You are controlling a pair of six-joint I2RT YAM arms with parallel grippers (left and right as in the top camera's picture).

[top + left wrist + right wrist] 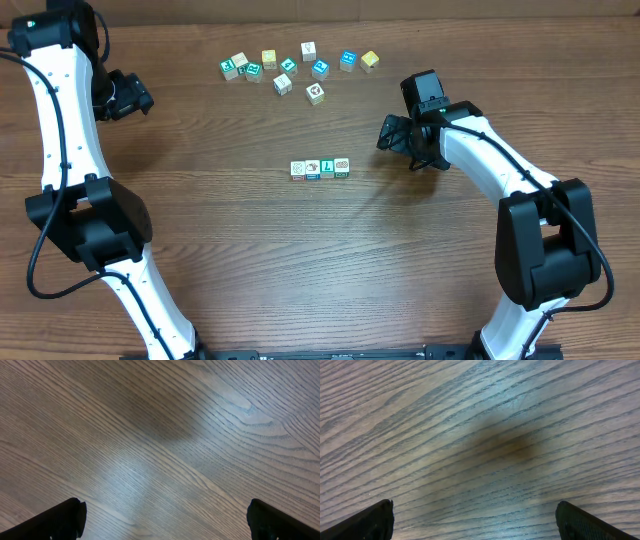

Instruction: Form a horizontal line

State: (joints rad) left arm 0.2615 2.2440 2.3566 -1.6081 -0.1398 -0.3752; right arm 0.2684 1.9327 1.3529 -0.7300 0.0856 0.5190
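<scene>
**The horizontal line (320, 169) sits complete on the wood, both grippers open and off it**

The horizontal line is a short row of four tiny whitish cubes set edge to edge, running left to right on the table (300, 270). Their top faces carry small pictures in orange, teal and green, too small to read. The row looks straight, with no gaps showing between the cubes.

Beyond the line, toward the far edge of the table, lies a loose scatter of similar cubes (295, 68). They are spread in an uneven band, turned at different angles, and well apart from the line.

The right gripper (392, 133) hangs to the right of the line and slightly beyond it, near but not touching, with its tips pointing toward the line's side. In the right wrist view its two dark fingers (365, 522) sit at the lower corners, spread wide, with only wood grain between them, so it is open and holds no cube.

The left gripper (135, 98) is far to the left of the line and beyond it, about level with the scatter. In the left wrist view its fingers (60, 522) also stand wide apart over bare wood: open, gripping no cube
</scene>
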